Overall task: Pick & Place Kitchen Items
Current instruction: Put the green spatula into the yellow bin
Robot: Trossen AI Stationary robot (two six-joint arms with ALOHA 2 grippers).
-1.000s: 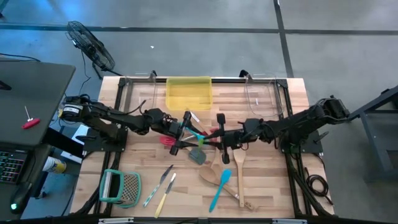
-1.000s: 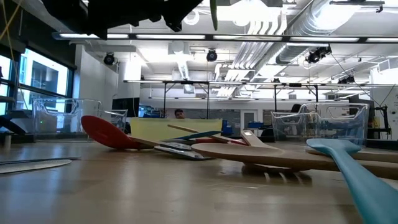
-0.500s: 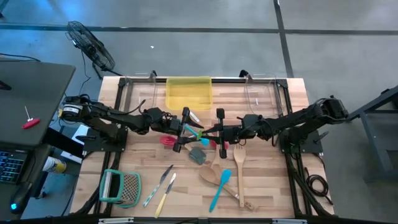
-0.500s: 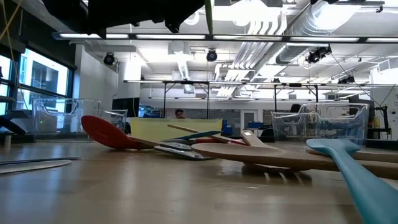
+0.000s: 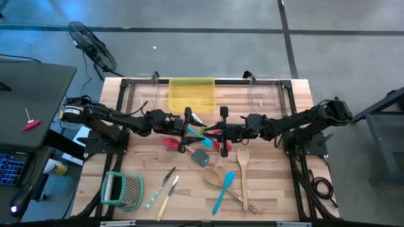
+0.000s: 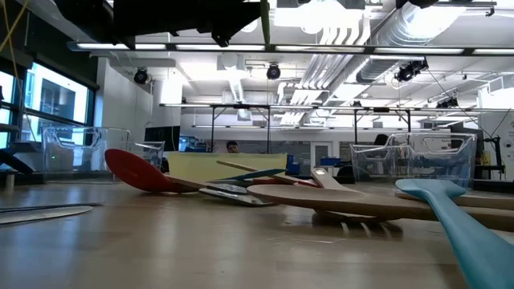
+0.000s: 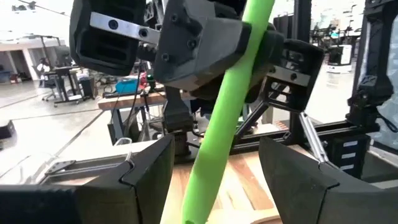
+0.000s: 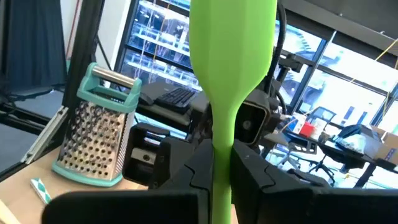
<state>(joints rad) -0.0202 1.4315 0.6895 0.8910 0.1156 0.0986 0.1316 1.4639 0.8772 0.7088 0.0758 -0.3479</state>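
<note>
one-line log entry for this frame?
phase: handover mid-air | item: green spatula | right gripper: shut on it | left gripper: open around handle | rest: on table

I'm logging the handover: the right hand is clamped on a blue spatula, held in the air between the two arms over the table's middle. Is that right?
Not quite: the spatula is green, not blue. The right wrist view shows the green spatula gripped in the right hand. The rest holds: it is held in the air between the two arms over the table's middle.
</note>
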